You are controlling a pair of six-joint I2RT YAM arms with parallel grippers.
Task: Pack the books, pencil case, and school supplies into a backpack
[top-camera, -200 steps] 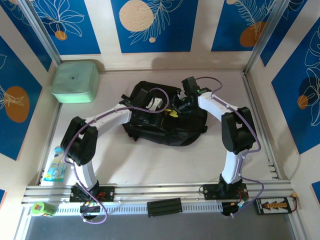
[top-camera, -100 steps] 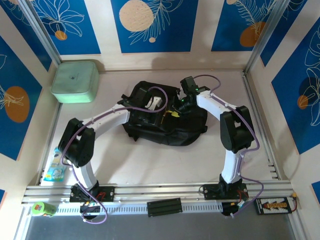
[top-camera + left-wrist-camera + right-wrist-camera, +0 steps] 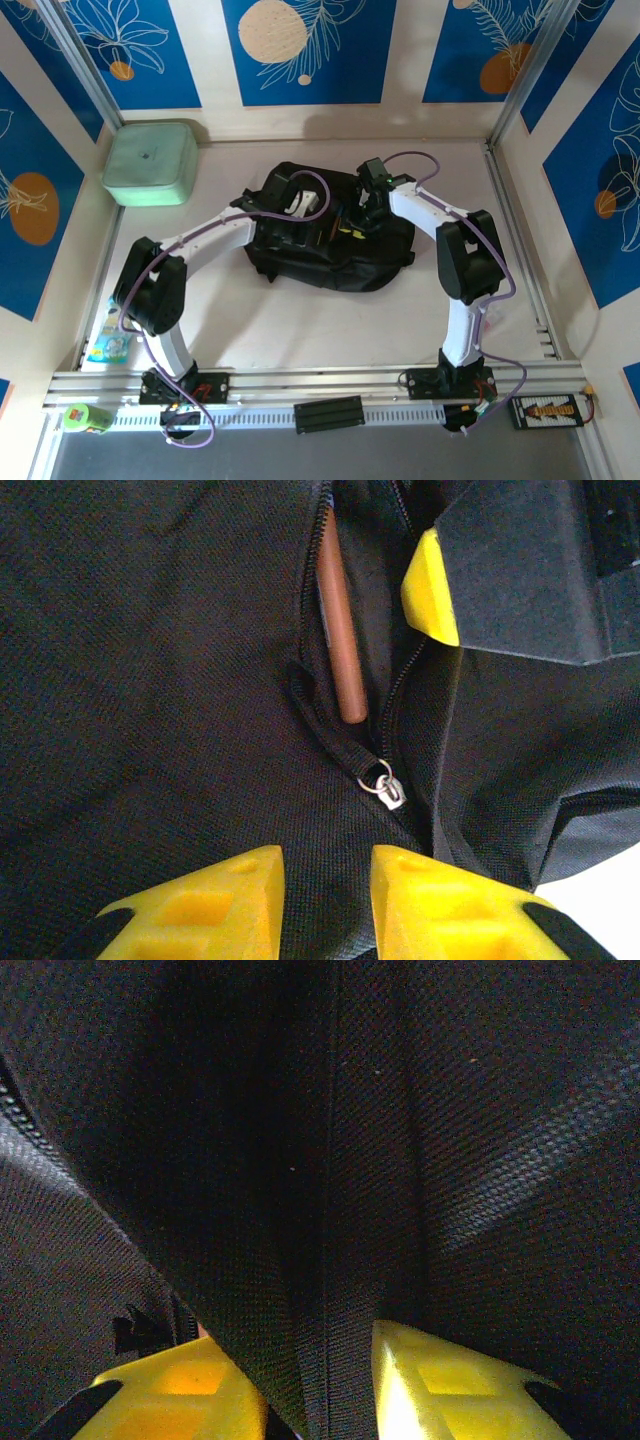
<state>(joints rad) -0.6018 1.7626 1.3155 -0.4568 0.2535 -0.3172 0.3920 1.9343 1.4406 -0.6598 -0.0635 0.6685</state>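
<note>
Looks like a robot lab cell: pale desk (image 3: 330, 320) closed in by aluminium frame posts (image 3: 520, 70) & printed blue wall panels (image 3: 305, 50), w/ left arm (image 3: 215, 235) & right arm (image 3: 430, 210) bolted to a slotted rail (image 3: 320, 385).

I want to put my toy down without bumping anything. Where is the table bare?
Biggest bare patch: the pale table between the two arm bases, in front of the black fabric backpack. Also the strip between the mint-green square box and the backpack. Crowded: the middle, where the left arm and right arm reach onto the backpack.
</note>
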